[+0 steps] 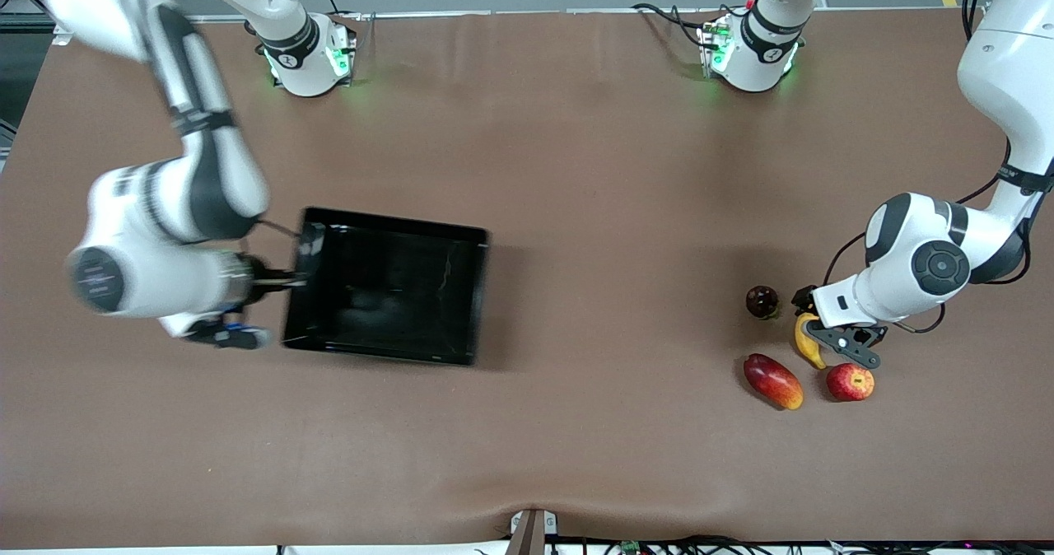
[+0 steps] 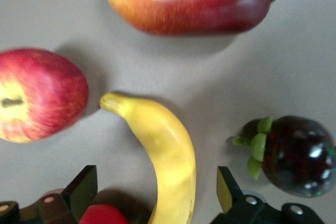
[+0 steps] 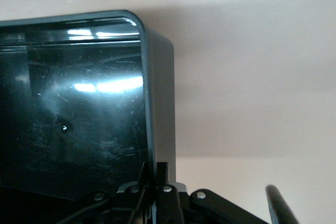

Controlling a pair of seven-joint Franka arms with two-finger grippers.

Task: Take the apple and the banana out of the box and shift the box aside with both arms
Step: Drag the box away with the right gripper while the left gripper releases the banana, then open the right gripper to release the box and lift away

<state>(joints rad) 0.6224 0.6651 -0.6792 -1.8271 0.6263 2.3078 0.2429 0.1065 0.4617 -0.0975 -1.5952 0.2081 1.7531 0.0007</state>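
Fruits: five on the table [image 1: 576, 168], grouped near the left arm's end.
Banana [image 1: 806, 342]: one, yellow and curved, lying flat; the left end effector [image 1: 836, 337] straddles it, fingers [image 2: 80, 191] spread wide on either side, not touching it.
Apples [image 1: 851, 382]: two, one red with a yellowish patch, just beside the banana's tip and nearer the front camera, the other red, mostly hidden under the left end effector.
Mango [image 1: 773, 380]: one, red and yellow, beside the apple.
Dark round fruit [image 1: 762, 301]: one, with green leaves, farther from the camera than the mango.
Box [image 1: 387, 234]: one, glossy black, nothing inside, toward the right arm's end.
Right end effector [image 1: 298, 277]: clamped narrow on the box's end wall.
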